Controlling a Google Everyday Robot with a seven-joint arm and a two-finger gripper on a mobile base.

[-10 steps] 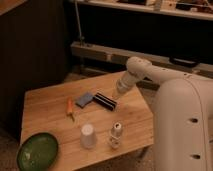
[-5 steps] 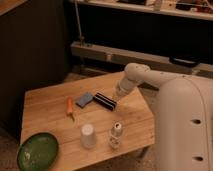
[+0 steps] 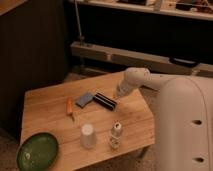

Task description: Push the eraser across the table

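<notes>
The arm reached down from the robot's white body at the right side of the view, bending over the far right part of the table. At its end the jaws hung low over the wooden plank top, nearly closed with a narrow gap between them. They sat just beside the right end of the eraser; whether they were touching it could not be told.

The eraser, a small black bar with thin pale stripes along its length, lay flat near the middle of the table, slanted so that its left end pointed toward the far side and its right end toward the robot. Just to its left lay a flat blue-grey block, close to the eraser's left end; whether the two met was unclear. Further left, apart from the block, a carrot lay on the planks, its length running roughly from far to near.

Nearer the front edge stood a white cup, set upside down, and to its right a small pale bottle stood upright, apart from the cup. A green bowl sat at the near left corner of the table, well apart from the eraser.

Behind the table ran a dark wall and a long pale metal rail.
</notes>
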